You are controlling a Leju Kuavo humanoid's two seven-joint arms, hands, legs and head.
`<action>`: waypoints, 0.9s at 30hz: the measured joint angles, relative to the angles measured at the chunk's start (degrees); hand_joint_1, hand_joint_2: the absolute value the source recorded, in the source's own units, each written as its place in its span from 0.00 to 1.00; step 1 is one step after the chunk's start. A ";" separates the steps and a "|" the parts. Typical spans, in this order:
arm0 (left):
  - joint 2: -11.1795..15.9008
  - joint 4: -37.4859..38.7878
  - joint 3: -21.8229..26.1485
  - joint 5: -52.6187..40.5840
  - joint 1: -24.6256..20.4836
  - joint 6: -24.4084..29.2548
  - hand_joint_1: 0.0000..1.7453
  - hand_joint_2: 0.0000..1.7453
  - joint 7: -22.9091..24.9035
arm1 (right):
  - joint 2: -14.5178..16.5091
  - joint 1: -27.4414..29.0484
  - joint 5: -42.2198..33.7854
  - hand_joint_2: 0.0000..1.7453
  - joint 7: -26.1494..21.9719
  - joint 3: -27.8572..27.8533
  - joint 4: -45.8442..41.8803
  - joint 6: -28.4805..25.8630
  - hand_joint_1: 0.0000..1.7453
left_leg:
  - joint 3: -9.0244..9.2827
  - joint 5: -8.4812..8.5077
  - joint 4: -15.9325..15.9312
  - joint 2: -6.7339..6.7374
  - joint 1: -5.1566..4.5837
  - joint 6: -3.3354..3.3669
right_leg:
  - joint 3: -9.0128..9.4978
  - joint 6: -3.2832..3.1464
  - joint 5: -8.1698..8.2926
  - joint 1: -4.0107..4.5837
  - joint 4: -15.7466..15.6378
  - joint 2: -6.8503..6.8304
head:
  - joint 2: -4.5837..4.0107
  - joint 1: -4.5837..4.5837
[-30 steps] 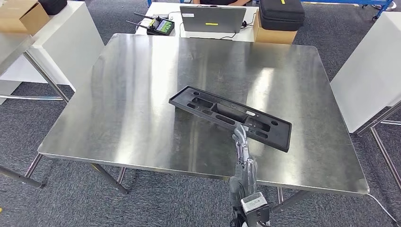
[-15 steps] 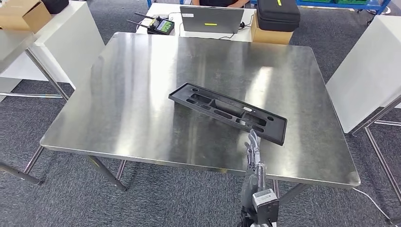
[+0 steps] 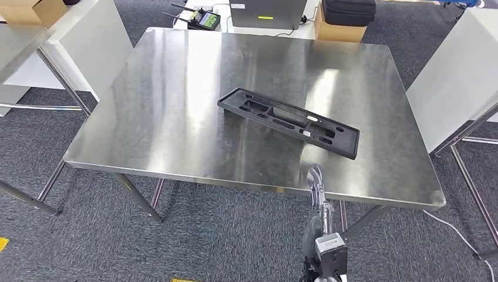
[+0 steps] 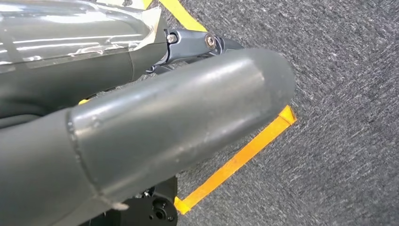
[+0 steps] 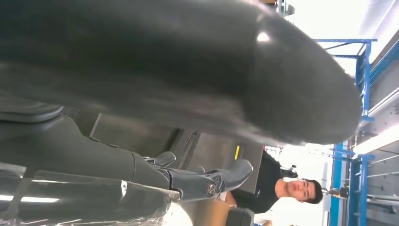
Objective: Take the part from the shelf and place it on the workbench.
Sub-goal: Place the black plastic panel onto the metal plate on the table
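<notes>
We are finishing: the long black slotted plastic part [image 3: 289,122] is lying on the steel workbench [image 3: 176,117], beyond our right hand's [image 3: 317,191] straight, empty fingers [image 3: 315,176]; left hand's [image 4: 141,141] fingers we cannot tell.

The right hand [image 3: 315,179] is drawn back from the part [image 3: 289,121]: a second ago its fingertips touched the part's near edge, now they hang apart from it, at the near edge of the workbench [image 3: 176,117]. The head camera has shifted as well, so the workbench sits higher and looks further off, with more carpet showing in front of it.
</notes>
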 joint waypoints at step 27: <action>-0.22 -0.04 -0.12 -2.02 0.57 -2.68 0.00 0.00 -0.11 | -0.21 2.33 -0.24 0.00 0.79 -5.79 0.12 1.03 0.00 | -2.10 0.18 1.29 -0.73 1.06 0.37 | -6.63 1.07 -1.18 -0.82 12.14 -0.33 | 0.00 -0.19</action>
